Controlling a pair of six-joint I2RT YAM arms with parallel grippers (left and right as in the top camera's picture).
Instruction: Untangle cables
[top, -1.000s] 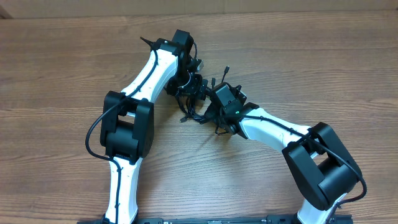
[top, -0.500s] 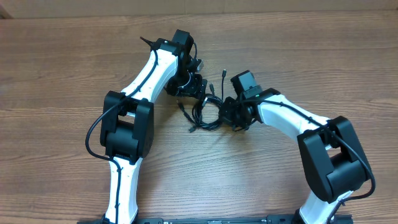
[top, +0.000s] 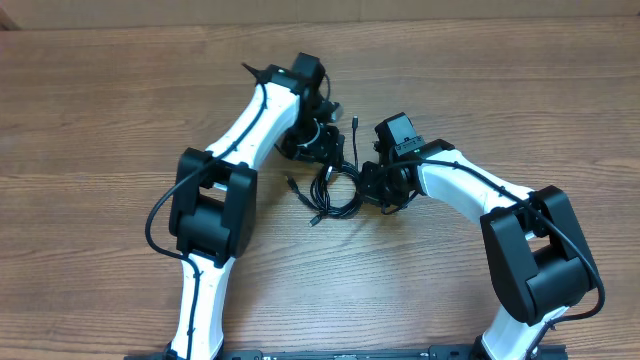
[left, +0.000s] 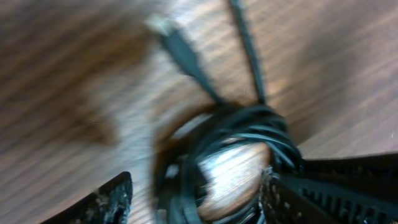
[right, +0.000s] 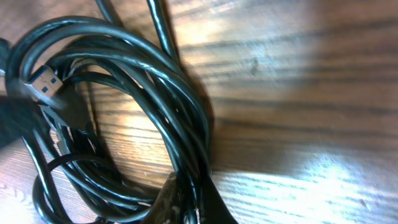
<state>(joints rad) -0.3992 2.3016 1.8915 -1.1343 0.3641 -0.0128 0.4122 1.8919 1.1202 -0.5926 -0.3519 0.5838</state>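
Here, looped cables (top: 330, 195), right gripper (top: 368, 190) pinching them, left gripper (top: 322, 150) spread

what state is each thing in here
cables, tangled, coiled in one flat bundle
usb plug, loose, resting on top of the cables
left gripper, open, straddling the cables
right gripper, shut, apparently pinching strands at the bundle's edge

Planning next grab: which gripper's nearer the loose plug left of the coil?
Left. Left gripper over the coil's far edge, near the plug; right gripper across the coil.
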